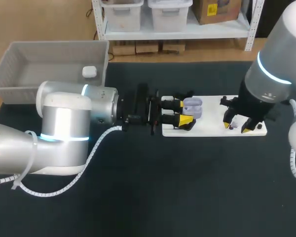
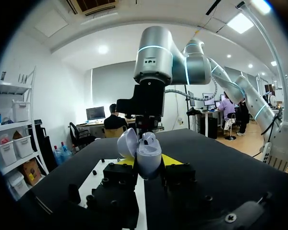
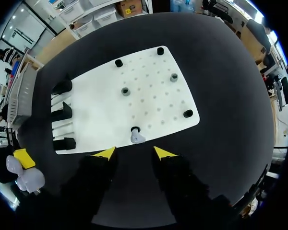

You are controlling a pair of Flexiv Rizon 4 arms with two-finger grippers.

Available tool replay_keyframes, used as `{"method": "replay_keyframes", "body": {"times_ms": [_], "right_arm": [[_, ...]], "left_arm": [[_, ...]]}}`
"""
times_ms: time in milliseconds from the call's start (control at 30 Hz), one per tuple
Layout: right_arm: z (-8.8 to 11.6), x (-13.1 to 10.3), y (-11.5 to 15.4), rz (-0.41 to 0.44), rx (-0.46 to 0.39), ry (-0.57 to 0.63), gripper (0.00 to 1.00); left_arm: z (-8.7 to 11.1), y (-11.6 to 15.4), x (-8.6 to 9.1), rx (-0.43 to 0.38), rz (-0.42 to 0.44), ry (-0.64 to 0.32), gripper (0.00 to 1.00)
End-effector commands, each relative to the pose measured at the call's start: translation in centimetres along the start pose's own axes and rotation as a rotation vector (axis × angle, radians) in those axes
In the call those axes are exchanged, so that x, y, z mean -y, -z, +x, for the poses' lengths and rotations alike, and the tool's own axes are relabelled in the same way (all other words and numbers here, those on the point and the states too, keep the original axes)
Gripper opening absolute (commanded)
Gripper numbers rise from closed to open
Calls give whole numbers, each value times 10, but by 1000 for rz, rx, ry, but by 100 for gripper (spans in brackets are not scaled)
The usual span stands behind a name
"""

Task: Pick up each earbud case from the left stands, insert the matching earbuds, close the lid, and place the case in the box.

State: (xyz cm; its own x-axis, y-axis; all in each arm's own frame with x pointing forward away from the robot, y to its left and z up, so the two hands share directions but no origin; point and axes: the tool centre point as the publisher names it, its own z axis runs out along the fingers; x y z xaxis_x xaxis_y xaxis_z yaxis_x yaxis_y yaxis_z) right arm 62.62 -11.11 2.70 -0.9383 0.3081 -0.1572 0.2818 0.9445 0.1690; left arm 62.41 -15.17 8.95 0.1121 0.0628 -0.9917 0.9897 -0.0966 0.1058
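The black bench (image 1: 153,187) carries everything I'm working with. My left arm (image 1: 64,128) comes in low across it. Behind that arm, well back from its gripper, sits the grey box (image 1: 19,74), and one white case (image 1: 89,72) lies by the box's near wall.

The white board (image 1: 212,112) lies under both grippers. My left gripper (image 1: 183,112) is over one end of the board and my right gripper (image 1: 237,126) is over the other.

In the right wrist view, three black stands (image 3: 62,112) line the board's far end, off to one side of the right gripper. Small dark pegs (image 3: 126,91) dot the board ahead of it.

The left gripper is closed on the lavender earbud case (image 2: 148,154), with one yellow tip pressed to each side. The case is held upright between the fingers with its lid standing open, and the right arm (image 2: 156,52) hangs straight ahead of it.

The right gripper (image 3: 134,153) is spread wide and holds nothing. A lavender earbud (image 3: 137,138) stands on the board just ahead of its tips, in line with the gap between them and touching neither finger.
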Motion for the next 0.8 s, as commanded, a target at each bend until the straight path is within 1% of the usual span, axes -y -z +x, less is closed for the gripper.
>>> {"method": "replay_keyframes", "body": {"times_ms": [33, 600, 800], "right_arm": [[-3, 0, -4, -4, 0, -3, 44], [-11, 3, -9, -23, 0, -12, 33], [-12, 3, -10, -27, -5, -9, 33]], "left_arm": [[-1, 0, 1, -2, -6, -1, 0], [-1, 0, 1, -2, -6, -1, 0], [-1, 0, 1, -2, -6, -1, 0]]}}
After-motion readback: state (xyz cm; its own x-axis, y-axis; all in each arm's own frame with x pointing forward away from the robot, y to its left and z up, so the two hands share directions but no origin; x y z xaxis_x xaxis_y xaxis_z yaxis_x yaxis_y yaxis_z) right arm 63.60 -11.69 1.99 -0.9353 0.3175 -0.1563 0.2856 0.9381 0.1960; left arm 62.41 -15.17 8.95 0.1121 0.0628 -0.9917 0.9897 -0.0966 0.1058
